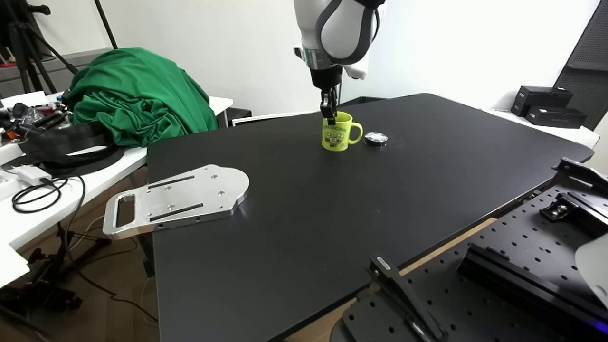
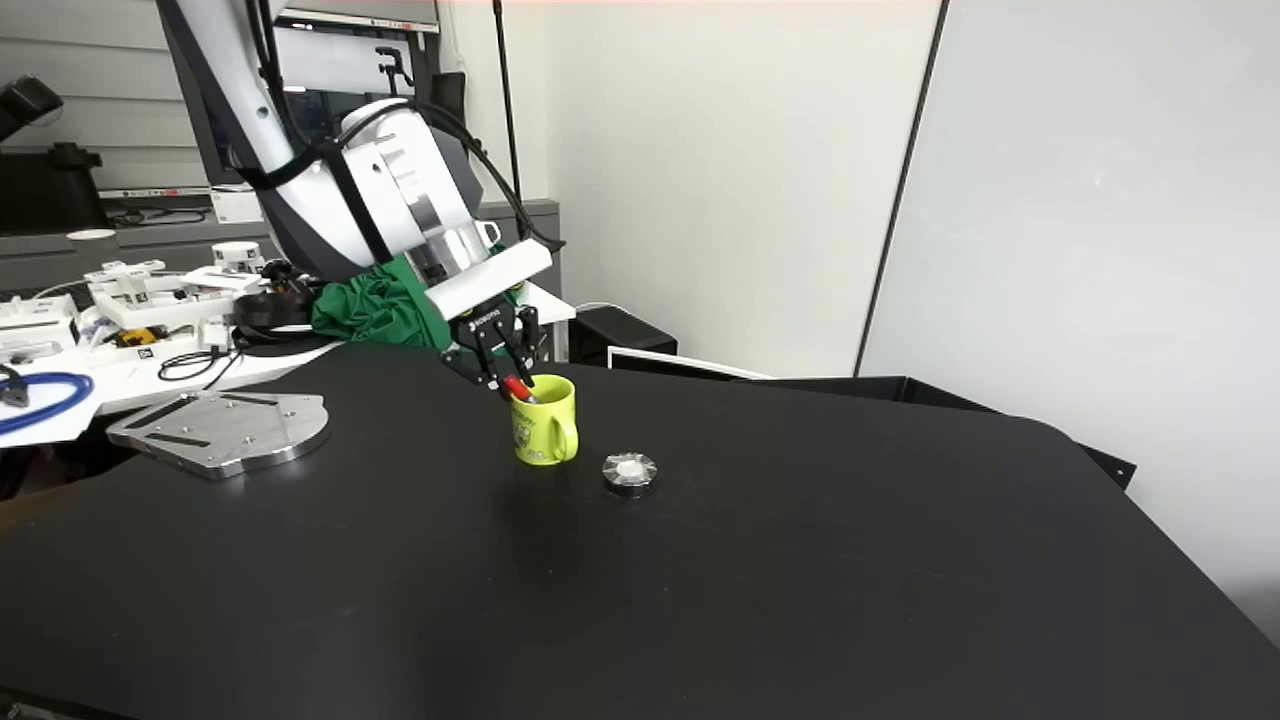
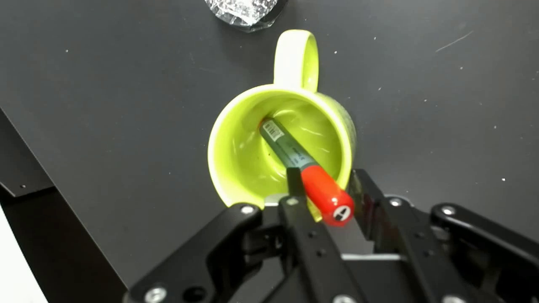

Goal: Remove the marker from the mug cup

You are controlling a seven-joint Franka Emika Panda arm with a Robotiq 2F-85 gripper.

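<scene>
The yellow-green mug cup (image 1: 335, 141) stands upright on the black table in both exterior views, here too (image 2: 548, 438). The wrist view looks down into the mug (image 3: 246, 168). The marker (image 3: 290, 147) leans inside it, its grey-green body in the mug and its red cap over the rim. The red cap also shows in an exterior view (image 2: 518, 388). My gripper (image 3: 327, 179) is open at the rim, one finger on each side of the red cap. The left finger in the wrist view is close to the cap; a gap separates the right finger from it. My gripper also shows in both exterior views (image 1: 331, 119) (image 2: 512, 382).
A round black disc with a shiny clear top (image 1: 376, 138) lies near the mug's handle, also in the wrist view (image 3: 248, 10). A silver metal plate (image 1: 190, 192) lies at the table's edge (image 1: 161, 285). A green cloth (image 1: 142, 99) is heaped on a side table.
</scene>
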